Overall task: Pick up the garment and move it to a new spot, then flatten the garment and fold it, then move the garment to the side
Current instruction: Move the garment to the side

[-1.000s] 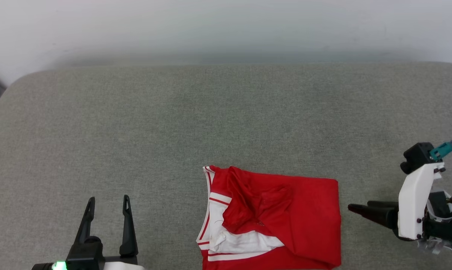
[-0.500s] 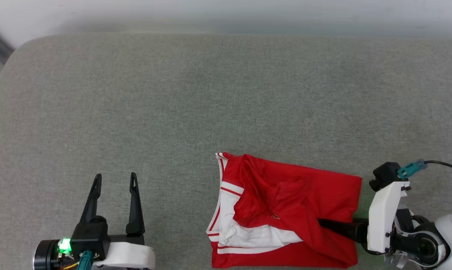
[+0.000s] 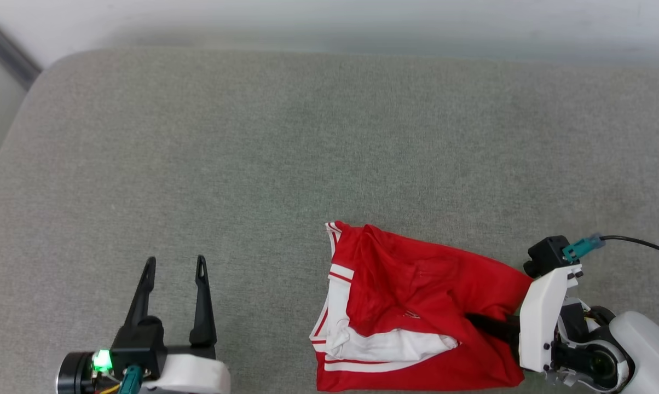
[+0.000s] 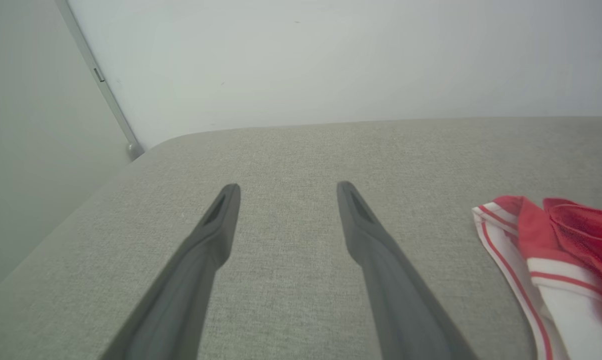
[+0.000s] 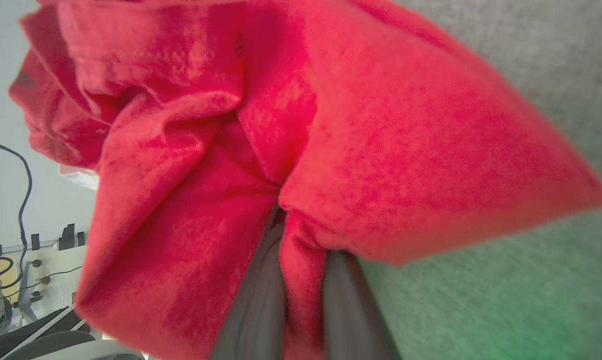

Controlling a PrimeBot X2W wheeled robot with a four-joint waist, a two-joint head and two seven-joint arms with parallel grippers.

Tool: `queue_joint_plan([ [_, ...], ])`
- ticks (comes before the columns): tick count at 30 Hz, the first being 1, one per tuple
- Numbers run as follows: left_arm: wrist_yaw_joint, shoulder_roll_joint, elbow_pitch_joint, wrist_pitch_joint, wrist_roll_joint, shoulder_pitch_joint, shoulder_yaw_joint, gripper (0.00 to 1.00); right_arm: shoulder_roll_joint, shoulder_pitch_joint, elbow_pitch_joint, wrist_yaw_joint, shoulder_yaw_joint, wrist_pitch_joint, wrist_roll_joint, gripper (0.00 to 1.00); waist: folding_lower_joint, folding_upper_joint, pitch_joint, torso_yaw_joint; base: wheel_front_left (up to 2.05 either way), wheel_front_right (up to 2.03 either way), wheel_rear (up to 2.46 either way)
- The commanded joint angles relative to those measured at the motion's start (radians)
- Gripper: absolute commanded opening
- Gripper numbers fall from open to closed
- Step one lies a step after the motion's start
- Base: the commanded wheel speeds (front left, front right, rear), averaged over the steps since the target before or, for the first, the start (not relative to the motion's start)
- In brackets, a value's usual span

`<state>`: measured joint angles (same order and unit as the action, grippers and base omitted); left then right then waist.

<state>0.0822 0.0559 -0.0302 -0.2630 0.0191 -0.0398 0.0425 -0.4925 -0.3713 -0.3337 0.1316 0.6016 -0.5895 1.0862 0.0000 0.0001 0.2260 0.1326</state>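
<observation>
We see our left pincer low on the left, its two fingers spread wide apart with nothing between them, pointing along the grey cushion. Ahead of its fingertips the cushion runs up to a pale wall. Off to this pincer's right, well apart from it, lies the shirt, with its white sleeve and red-and-white striped trim on the side nearest these fingers.

The shirt sits crumpled on the cushion between our two pincers, much closer to the right one. The red body is bunched, with folds running towards its right edge.

Our right pincer reaches in from that right edge, fingers pointing left and tips buried under the red cloth. In its wrist view the two dark fingers stand close together with a fold of red cloth nipped between them, so we take it as clamped on the shirt. The cloth puckers around the grip
</observation>
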Motion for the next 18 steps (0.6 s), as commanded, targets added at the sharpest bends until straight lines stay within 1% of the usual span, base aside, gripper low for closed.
queue_joint_plan([
  [1,0.002,-0.002,0.003,-0.002,-0.002,-0.018,0.000,1.00,0.000,-0.004,0.004,-0.002,0.027,0.003,0.007,0.00,0.0000,-0.0001,-0.026,0.001,0.00,0.00,0.00],
  [5,0.005,-0.002,0.003,-0.002,0.000,-0.054,-0.013,1.00,-0.072,-0.054,0.078,-0.001,0.064,0.026,0.004,0.00,0.0000,-0.0001,-0.074,-0.023,0.00,0.00,0.00],
  [9,0.010,-0.003,-0.009,-0.002,0.007,-0.079,-0.029,1.00,-0.148,-0.108,0.165,-0.001,0.112,0.026,-0.007,0.00,0.0000,-0.0001,-0.098,-0.070,0.00,0.00,0.00],
  [13,0.015,-0.004,-0.024,-0.002,0.015,-0.088,-0.044,1.00,-0.228,-0.186,0.259,-0.001,0.146,0.002,-0.029,0.00,0.0000,-0.0001,-0.089,-0.145,0.00,0.00,0.00],
  [18,0.019,-0.004,-0.049,-0.002,0.016,-0.058,-0.065,1.00,-0.327,-0.290,0.347,-0.001,0.173,-0.012,-0.084,0.00,0.0000,-0.0001,-0.030,-0.254,0.00,0.00,0.00],
])
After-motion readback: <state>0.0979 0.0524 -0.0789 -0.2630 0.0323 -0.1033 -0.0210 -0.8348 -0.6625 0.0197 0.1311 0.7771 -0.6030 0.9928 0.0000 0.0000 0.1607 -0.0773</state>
